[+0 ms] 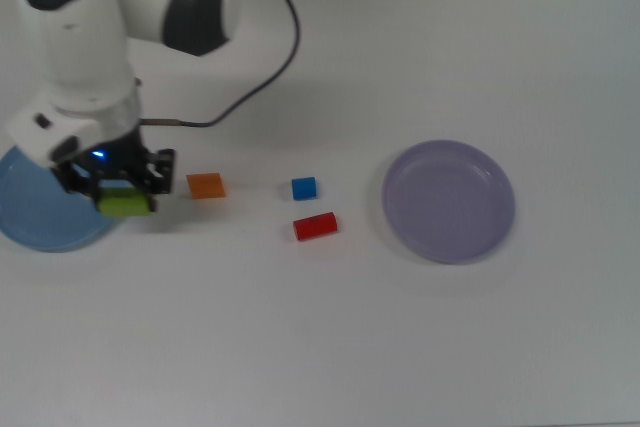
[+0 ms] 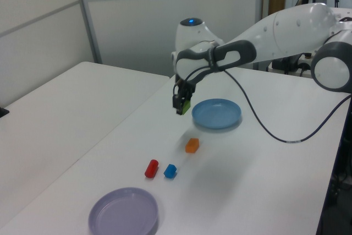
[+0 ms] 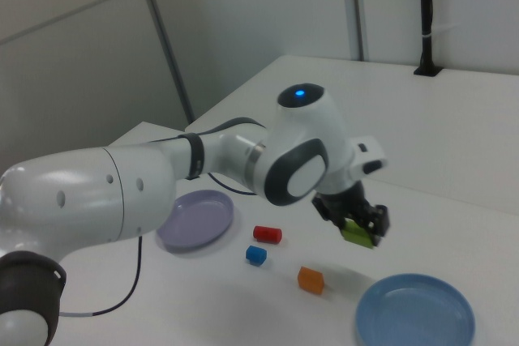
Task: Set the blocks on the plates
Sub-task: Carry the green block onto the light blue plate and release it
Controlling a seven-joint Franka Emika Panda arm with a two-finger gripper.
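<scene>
My gripper [image 1: 122, 197] [image 2: 182, 106] [image 3: 359, 231] is shut on the green block [image 1: 126, 204] [image 2: 186, 107] [image 3: 356, 236] and holds it in the air, beside the right rim of the light blue plate [image 1: 35, 212] [image 2: 217, 114] [image 3: 415, 313] in the top view. On the table lie the flat orange block [image 1: 206, 185] [image 2: 191, 146] [image 3: 310, 279], the small blue cube [image 1: 304, 187] [image 2: 170, 171] [image 3: 256, 255] and the red cylinder [image 1: 315, 226] [image 2: 151, 168] [image 3: 268, 234]. The lavender plate [image 1: 449, 201] [image 2: 124, 212] [image 3: 196, 219] holds nothing.
The arm's black cable [image 1: 240, 97] hangs over the table behind the blocks in the top view. A wall panel [image 2: 165, 20] stands behind the table [image 1: 350, 347].
</scene>
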